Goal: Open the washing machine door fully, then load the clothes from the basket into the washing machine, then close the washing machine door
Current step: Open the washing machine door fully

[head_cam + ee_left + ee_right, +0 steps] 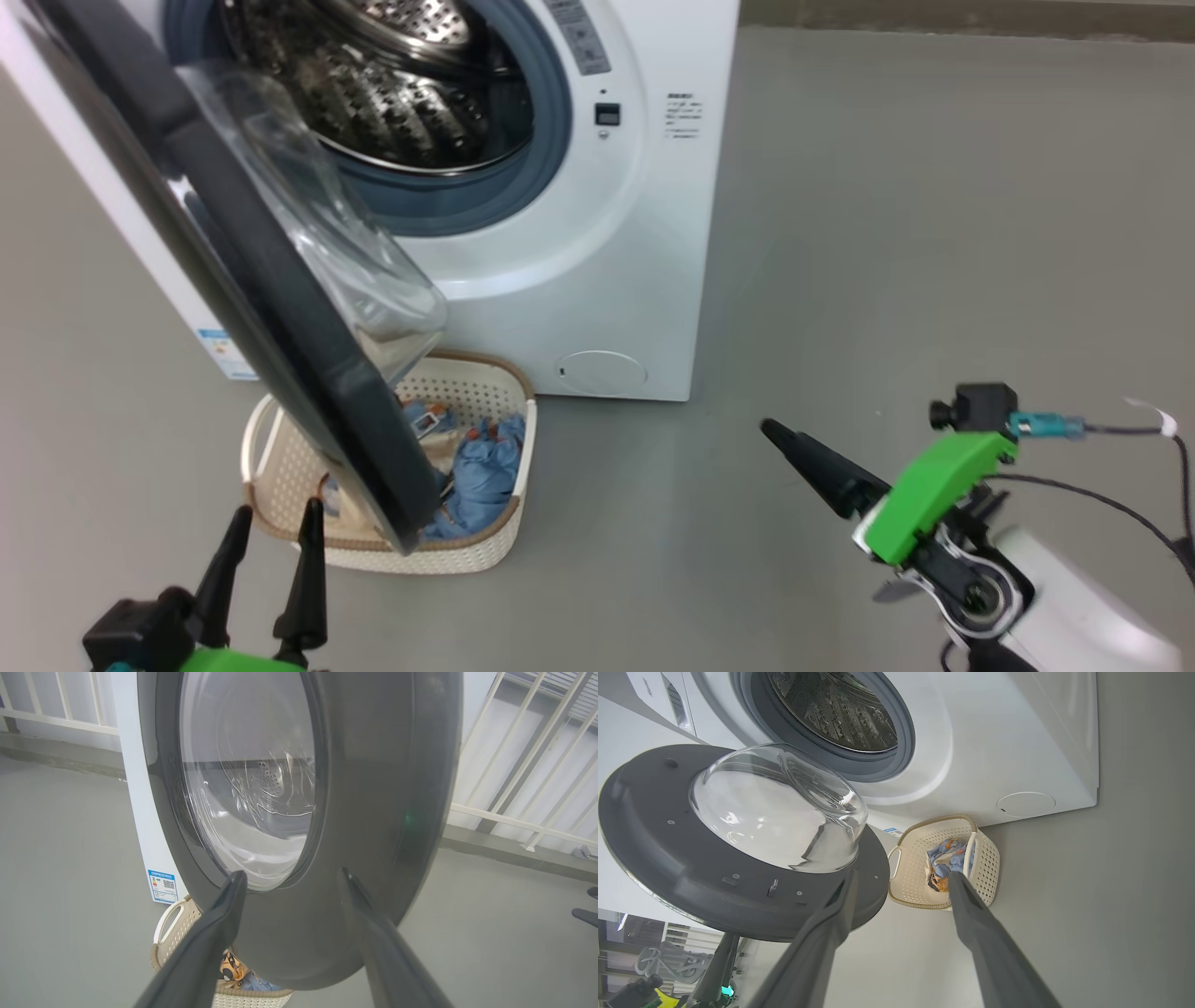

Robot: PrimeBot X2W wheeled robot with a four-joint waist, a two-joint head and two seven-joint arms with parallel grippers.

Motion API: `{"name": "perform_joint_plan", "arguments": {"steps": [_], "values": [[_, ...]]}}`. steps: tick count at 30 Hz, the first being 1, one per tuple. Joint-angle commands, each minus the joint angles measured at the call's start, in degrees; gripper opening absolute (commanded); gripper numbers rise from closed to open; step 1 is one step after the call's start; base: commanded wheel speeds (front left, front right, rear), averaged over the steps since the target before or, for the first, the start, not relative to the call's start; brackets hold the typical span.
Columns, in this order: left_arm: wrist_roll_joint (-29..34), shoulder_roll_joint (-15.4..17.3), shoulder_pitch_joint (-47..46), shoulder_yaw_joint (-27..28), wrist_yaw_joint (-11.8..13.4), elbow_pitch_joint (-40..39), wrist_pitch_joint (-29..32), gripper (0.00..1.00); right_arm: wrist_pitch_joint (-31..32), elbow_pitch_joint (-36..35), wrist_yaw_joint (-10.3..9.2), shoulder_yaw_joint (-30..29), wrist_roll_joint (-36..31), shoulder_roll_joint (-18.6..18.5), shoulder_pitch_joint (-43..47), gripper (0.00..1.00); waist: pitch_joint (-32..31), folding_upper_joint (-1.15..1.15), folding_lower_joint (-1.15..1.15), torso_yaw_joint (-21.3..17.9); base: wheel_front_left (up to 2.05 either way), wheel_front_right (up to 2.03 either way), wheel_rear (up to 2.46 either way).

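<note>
Black door [308,364] just ahead of left tool [278,509], spread wide, empty; right tool [903,875] wide, well apart.

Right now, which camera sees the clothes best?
The right wrist view: it looks straight into the basket, with the clothes clear of the door. In the head view the door covers part of them; the left wrist view shows a scrap under the door.

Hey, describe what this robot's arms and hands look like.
Both the left hand and right hand have long, tapered black fingers on bright green covers. The right wrist has a small black camera, teal plug and thin black cables; its forearm is white.
</note>
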Motion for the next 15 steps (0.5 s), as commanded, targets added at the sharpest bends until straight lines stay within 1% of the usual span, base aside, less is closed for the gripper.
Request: {"name": "perform_joint_plan", "arguments": {"steps": [1, 7, 8, 9, 10, 15], "values": [[0.6, 1.2, -0.2, 2.3, -0.1, -1.7, -0.4, 1.00, -1.4, -1.6, 0.11, 1.0, -1.4, -1.0, 1.1, 1.00, -0.6, 0.00, 0.00, -1.1, 0.00, 0.00, 0.00], [0.8, 1.2, 0.6, 3.2, -0.1, -1.9, -0.4, 1.00, -8.4, -1.7, 0.11, 3.2, -4.9, -4.6, 3.5, 1.00, -0.8, 0.00, 0.00, -2.7, 0.00, 0.00, 0.00], [0.8, 1.2, 0.6, 3.2, -0.1, -1.9, -0.4, 1.00, -8.4, -1.7, 0.11, 3.2, -4.9, -4.6, 3.5, 1.00, -0.8, 0.00, 0.00, -2.7, 0.00, 0.00, 0.00], [0.8, 1.2, 0.7, 3.3, -0.1, -1.9, -0.4, 1.00, -11.3, -1.5, 0.11, 4.4, -6.7, -5.9, 4.2, 1.00, -0.8, 0.00, 0.00, -2.9, 0.00, 0.00, 0.00], [0.8, 1.3, 0.8, 3.4, -0.1, -1.8, -0.4, 1.00, -12.8, -1.1, 0.11, 5.2, -7.8, -6.7, 4.5, 1.00, -0.8, 0.00, 0.00, -3.1, 0.00, 0.00, 0.00], [0.8, 1.4, 1.0, 3.7, -0.1, -1.8, -0.4, 1.00, -19.4, 0.4, 0.11, 7.4, -10.5, -8.5, 6.0, 1.00, -1.0, 0.00, 0.00, -3.4, 0.00, 0.00, 0.00]]}}
